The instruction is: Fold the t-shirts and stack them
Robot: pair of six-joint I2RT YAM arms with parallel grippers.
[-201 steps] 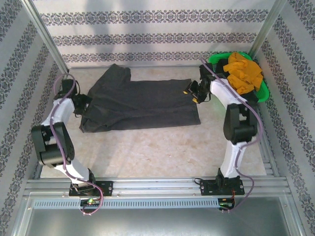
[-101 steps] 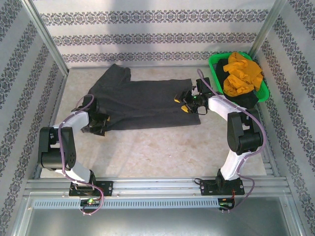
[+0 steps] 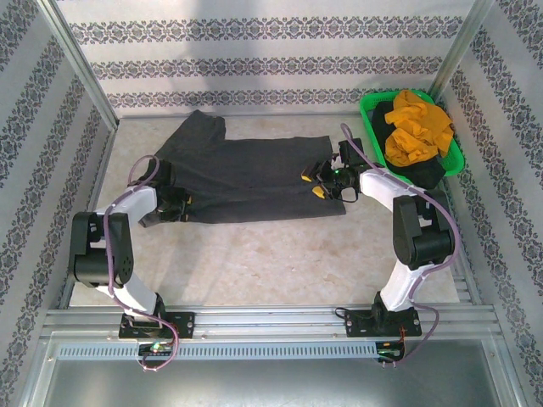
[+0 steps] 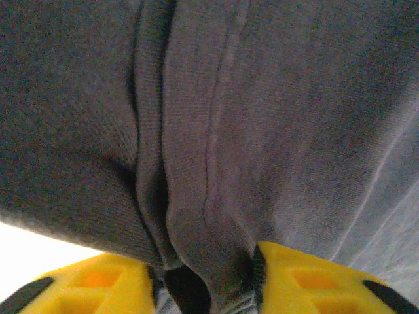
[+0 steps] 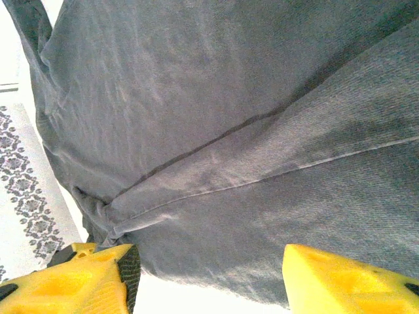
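A pale beige, marbled tabletop is seen from above, enclosed on three sides by white wallpaper printed with dark floral bands. A bright green plastic basket is set in the far right corner, against a slanted metal post. Ribbed aluminium rails are laid across the near edge, with a grey metal panel below them.

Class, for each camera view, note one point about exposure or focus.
Top external: evenly lit, sharp, no glare. Left wrist: shirt close and slightly soft, table blown out white. Right wrist: shirt weave clear, table also overexposed.
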